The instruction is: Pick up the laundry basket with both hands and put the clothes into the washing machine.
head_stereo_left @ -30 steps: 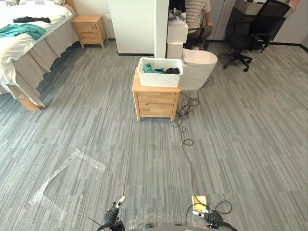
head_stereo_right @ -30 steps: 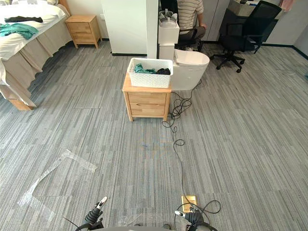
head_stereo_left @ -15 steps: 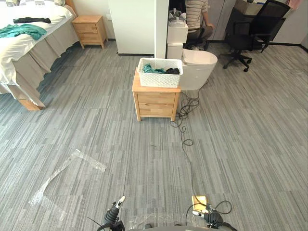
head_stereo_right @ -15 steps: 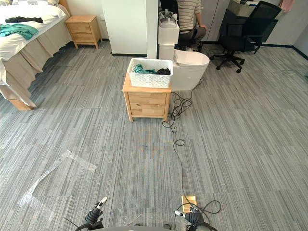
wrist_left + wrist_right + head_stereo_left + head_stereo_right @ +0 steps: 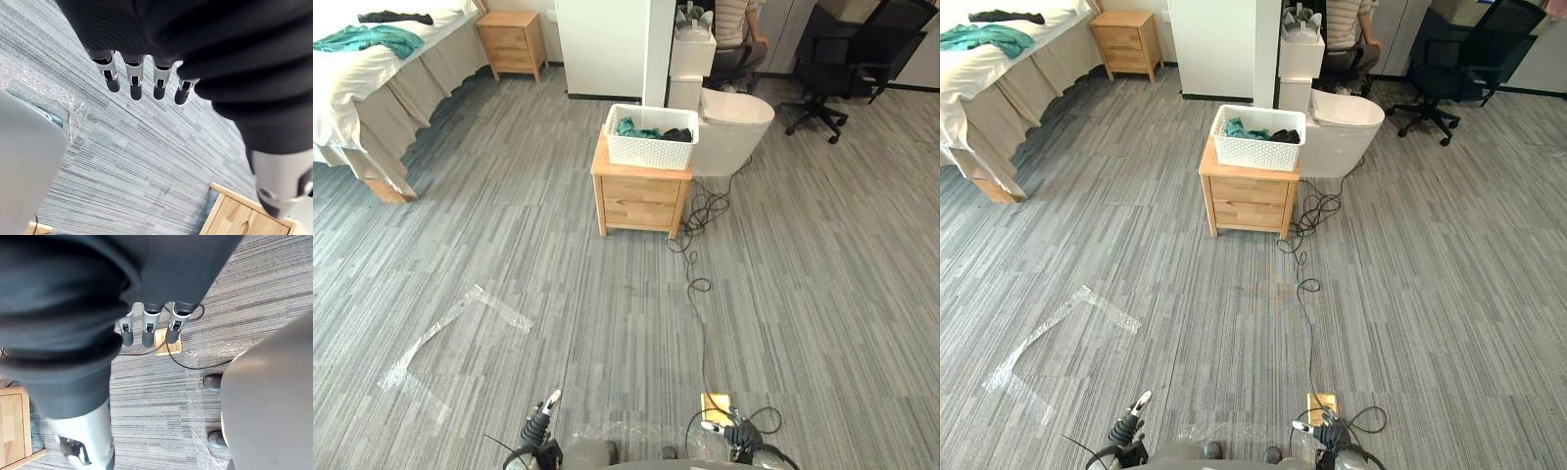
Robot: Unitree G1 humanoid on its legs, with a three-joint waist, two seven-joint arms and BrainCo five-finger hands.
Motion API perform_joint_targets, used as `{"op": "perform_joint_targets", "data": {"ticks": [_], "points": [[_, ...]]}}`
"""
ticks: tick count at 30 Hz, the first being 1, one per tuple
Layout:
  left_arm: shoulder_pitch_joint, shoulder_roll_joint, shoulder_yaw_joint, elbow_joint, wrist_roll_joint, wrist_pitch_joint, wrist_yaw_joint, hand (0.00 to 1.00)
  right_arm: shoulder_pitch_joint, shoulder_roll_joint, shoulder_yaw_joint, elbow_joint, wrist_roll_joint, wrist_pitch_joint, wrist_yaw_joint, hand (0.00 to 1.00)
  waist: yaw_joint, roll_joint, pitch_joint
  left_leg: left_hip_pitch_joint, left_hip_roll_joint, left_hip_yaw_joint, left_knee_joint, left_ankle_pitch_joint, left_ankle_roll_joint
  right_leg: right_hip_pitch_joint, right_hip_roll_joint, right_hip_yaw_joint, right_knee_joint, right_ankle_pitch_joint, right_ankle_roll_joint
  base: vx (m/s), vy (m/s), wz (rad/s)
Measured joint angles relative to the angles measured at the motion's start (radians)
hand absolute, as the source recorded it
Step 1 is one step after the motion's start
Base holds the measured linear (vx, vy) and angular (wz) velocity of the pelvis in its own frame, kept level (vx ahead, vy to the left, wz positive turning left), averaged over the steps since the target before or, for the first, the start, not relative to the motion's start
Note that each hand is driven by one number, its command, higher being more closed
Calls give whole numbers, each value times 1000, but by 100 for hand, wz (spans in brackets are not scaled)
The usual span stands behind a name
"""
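Left eye view: one white perforated plastic laundry basket [image 5: 651,153] sits on the tabletop of a light wooden bedside cabinet [image 5: 639,201]. A second wooden cabinet [image 5: 514,43] stands by the bed [image 5: 352,93]. The basket is rectangular and upright and holds two bunched pieces, one teal garment [image 5: 634,128] and one black garment [image 5: 678,134]. One white rounded appliance [image 5: 736,132] stands just beside it. Well apart from the basket, the left hand [image 5: 134,84] and the right hand [image 5: 148,330] hang over the grey floor [image 5: 509,255], fingers straight and spread, holding nothing.
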Motion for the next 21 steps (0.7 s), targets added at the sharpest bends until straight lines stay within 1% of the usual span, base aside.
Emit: {"op": "perform_joint_targets", "data": {"ticks": [1,3,4,5,6,7,8,9,10,11,12,13,14,15,16,17,18,19,20,21], "points": [[1,-3,0,-12,-14,0,0,0,-5,-14,1,0,0,2,-1,0,6,2,18,-68,35,49,140,2,4,12,1,5,18,-18,-6,-25,-25,-16],[1,-11,-2,-12,-14,1,3,0,-18,-41,1,2,-3,6,-3,0,8,25,24,-125,69,108,185,-33,52,14,-10,17,37,-36,-8,74,59,-16],[-1,-20,-4,-15,-14,0,4,0,-21,-56,1,4,-3,9,-6,0,9,39,30,-152,72,129,120,-37,58,7,-25,31,50,-51,-4,114,94,-20],[0,-22,-4,-21,-14,1,4,0,-22,-62,0,6,-2,12,-8,0,15,44,31,-161,69,133,63,-35,58,-4,-35,39,59,-58,1,220,175,-36],[0,-27,-4,-28,-14,0,4,0,-22,-76,0,10,-2,20,-10,0,27,48,31,-171,62,131,-67,-23,48,-25,-57,54,73,-72,15,254,172,-40],[1,-28,-4,-29,-14,1,5,0,-21,-83,-2,12,-2,28,-12,0,28,50,31,-173,54,115,-196,-5,19,-26,-73,67,74,-85,34,324,215,-38],[3,-28,-4,-28,-14,1,4,0,-20,-85,-3,12,-2,31,-12,0,28,53,29,-172,54,114,-246,3,6,-28,-78,73,75,-93,41,353,216,-32],[7,-29,-4,-28,-14,2,3,0,-18,-86,-8,12,-2,36,-12,0,30,63,23,-169,64,94,-282,7,1,-39,-79,91,95,-123,57,313,205,-31],[11,-30,-3,-28,-14,2,3,0,-17,-84,-9,12,-2,37,-12,0,34,66,21,-169,69,81,-274,5,5,-42,-82,99,123,-148,63,539,329,-52],[20,-20,9,-32,-15,7,-1,0,12,-69,-43,12,-1,37,-10,0,55,36,-11,-170,31,80,-221,24,80,-94,-139,125,285,-266,103,482,274,-46],[21,-21,14,-32,-14,6,-1,0,20,-60,-51,14,-1,37,-7,0,57,11,-24,-167,8,85,-207,22,88,-128,-158,130,400,-295,137,499,248,-36],[18,-16,24,-32,-14,8,-1,0,20,-51,-60,14,5,36,-4,0,54,-2,-26,-160,-7,89,-184,5,113,-175,-180,133,536,-309,153,511,201,-7],[18,-9,33,-28,-15,13,0,0,16,-38,-88,6,19,33,-3,0,43,-21,-18,-119,-28,95,-156,-35,140,-265,-209,169,806,-256,197,640,212,14],[19,1,28,-28,-14,20,-1,0,17,-34,-111,6,35,33,-3,0,32,-28,-11,-56,-39,92,-137,-72,165,-320,-217,175,1026,-173,222,646,203,19],[23,3,25,-28,-14,21,-1,0,17,-34,-118,7,35,34,-3,0,25,-21,-7,-18,-41,87,-135,-93,173,-334,-220,164,1114,-160,212,572,123,24],[33,0,26,-33,-16,21,-3,0,18,-36,-122,0,35,33,-2,0,20,-12,-3,95,-43,73,-174,-124,181,-356,-228,103,1246,-161,163,576,83,14],[33,1,26,-33,-17,21,-3,0,16,-35,-123,-5,35,28,-2,0,21,-9,-2,155,-42,66,-217,-125,182,-374,-227,59,1254,-172,136,563,59,13],[31,1,26,-33,-19,20,-3,0,14,-34,-123,-10,36,26,-2,0,21,-5,-1,193,-39,62,-249,-125,182,-389,-223,31,1234,-184,119,440,15,8],[25,0,28,-35,-26,19,-3,0,9,-34,-124,-19,37,25,-2,0,22,4,3,242,-31,57,-290,-125,181,-411,-208,-7,1169,-205,94,535,-33,10],[15,-8,30,-35,-36,20,-3,0,4,-35,-129,-32,40,22,-1,0,19,21,12,288,-14,48,-324,-125,181,-445,-184,-42,1039,-234,80,538,-48,15]]}}
